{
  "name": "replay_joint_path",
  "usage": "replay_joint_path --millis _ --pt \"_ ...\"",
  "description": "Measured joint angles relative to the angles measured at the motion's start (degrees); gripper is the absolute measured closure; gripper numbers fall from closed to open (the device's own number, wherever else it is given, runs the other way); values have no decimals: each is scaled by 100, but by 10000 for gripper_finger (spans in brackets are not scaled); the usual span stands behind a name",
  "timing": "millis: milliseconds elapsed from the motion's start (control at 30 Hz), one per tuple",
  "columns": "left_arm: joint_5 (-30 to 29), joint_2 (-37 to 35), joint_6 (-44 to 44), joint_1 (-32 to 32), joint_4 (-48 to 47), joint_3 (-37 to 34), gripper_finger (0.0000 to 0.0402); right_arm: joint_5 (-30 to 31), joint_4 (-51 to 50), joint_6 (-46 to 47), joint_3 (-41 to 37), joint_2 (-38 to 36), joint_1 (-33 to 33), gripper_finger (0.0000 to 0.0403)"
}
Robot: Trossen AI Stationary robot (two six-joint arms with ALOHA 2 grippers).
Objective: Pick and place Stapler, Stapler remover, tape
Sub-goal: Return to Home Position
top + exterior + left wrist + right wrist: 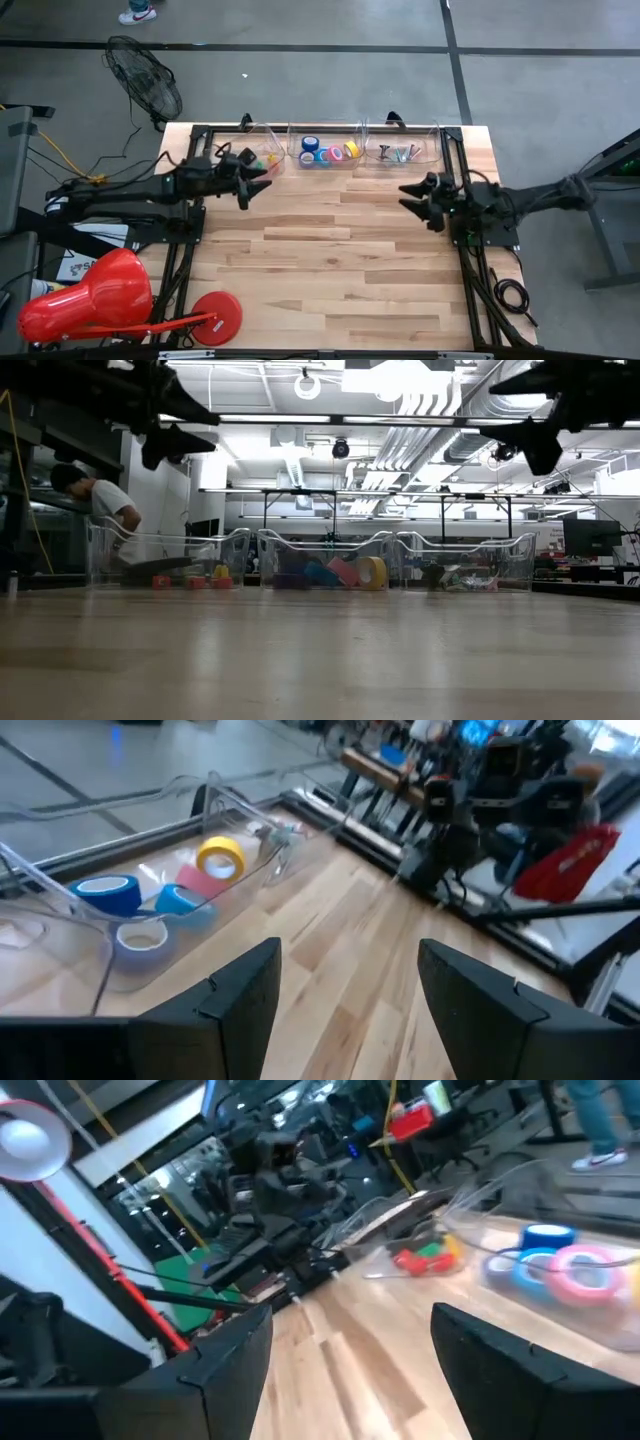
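A: Tape?
B: Tape rolls point(328, 153) lie in the middle clear bin point(340, 126), at the far edge of the wood table point(330, 270).
A: Grippers?
B: Left gripper point(262, 180) and right gripper point(404, 197) hover well apart, fingers spread, holding nothing.
A: Around?
B: Red lamp point(100, 295) at the near corner, fan point(145, 85) on the floor, person point(100, 500) behind the bins.

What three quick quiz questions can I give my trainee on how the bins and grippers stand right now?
1. Multiple choice: of the three clear bins at the far edge, which one holds the tape rolls? A) left B) middle C) right
2. True or false: the left gripper is holding something.
3. Fill in: the right gripper has its fingers ___ (open or shut).

Key: 1 B; 2 false; 3 open.
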Motion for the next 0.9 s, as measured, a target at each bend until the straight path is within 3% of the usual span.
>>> replay_joint_path --millis 167,300,533,700,900 --pt "-813 -399 -295 -428 532 -669 170 -307 -1422 37 -32 -1179 -508 139" --pt "-1308 -675 -454 -829 672 -977 170 -682 -1991 -11 -35 -1923 -769 139" --pt "-2679 -833 -591 -1528 1085 -1382 170 -878 -1732 -152 -218 -1872 -1046 139" --pt "-2515 -829 -577 -1682 2229 -1846 170 -1519 -349 -203 -901 -1874 -1239 139" --pt "-2213 -829 -710 -1669 2525 -2011 170 -1774 -369 -112 -1220 -1885 -1403 139"
